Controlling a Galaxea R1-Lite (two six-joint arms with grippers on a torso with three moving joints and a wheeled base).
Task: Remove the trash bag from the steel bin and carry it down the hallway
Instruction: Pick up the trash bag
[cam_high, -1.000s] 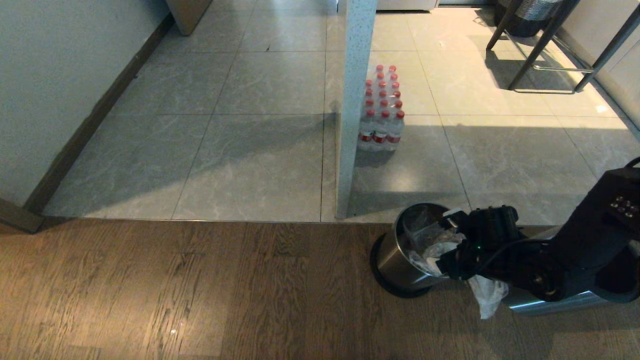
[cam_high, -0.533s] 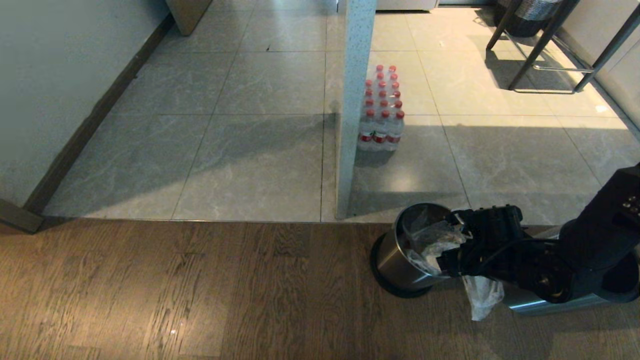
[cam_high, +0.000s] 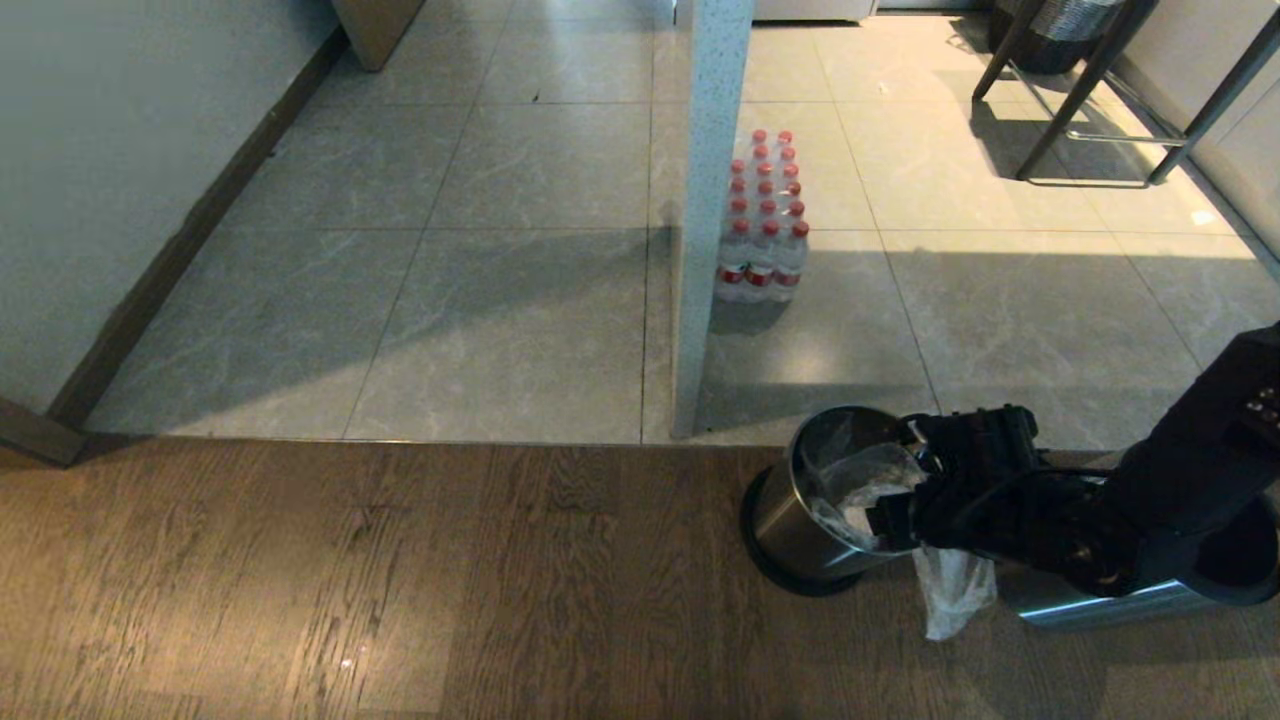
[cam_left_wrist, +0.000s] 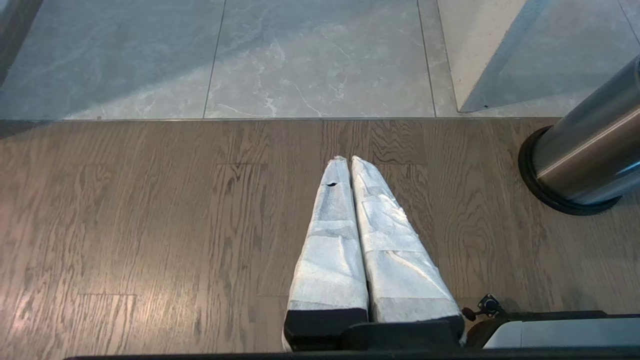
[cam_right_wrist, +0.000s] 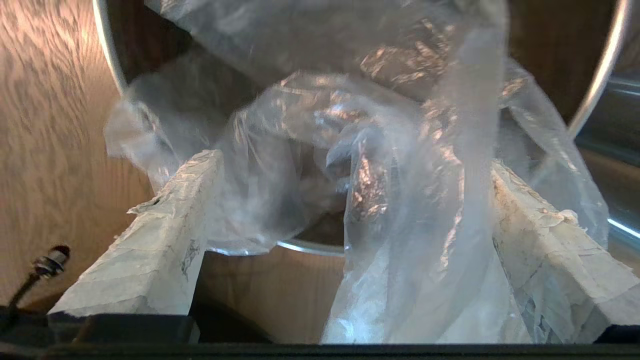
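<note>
- Head view: the right gripper (cam_high: 900, 490) reaches in from the right edge and sits at the near rim of the steel bin (cam_high: 790, 525). The bin stands on the wood floor (cam_high: 400, 580), just at the seam where the tiled hallway floor (cam_high: 500, 330) begins.
- Head view: the clear trash bag (cam_high: 865, 485) bunches up out of the bin's mouth right at the gripper's tips, and a loose flap of it hangs down the outside of the bin, below the wrist.
- Head view: beyond the gripper and bin, a speckled white pillar (cam_high: 705, 200) rises from the tiles, with a pack of red-capped water bottles (cam_high: 762, 225) beside it. Farther off, to the gripper's right, stand the metal legs of a stool (cam_high: 1090, 100).
- Left wrist view: the left gripper (cam_left_wrist: 348, 162) hangs over bare wood floor with its white-wrapped fingers (cam_left_wrist: 330, 240) pressed together and nothing between them. The steel bin (cam_left_wrist: 585, 155) stands well off to one side of it.
- Right wrist view: the right gripper (cam_right_wrist: 350, 200) has its two taped fingers (cam_right_wrist: 165, 225) spread wide apart. Crumpled trash bag (cam_right_wrist: 380, 165) plastic fills the gap between them and drapes against the one finger, but the fingers are not pinched on it.
- Right wrist view: the bin's steel rim (cam_right_wrist: 107, 65) curves just past the fingertips, its inside dark behind the plastic.
</note>
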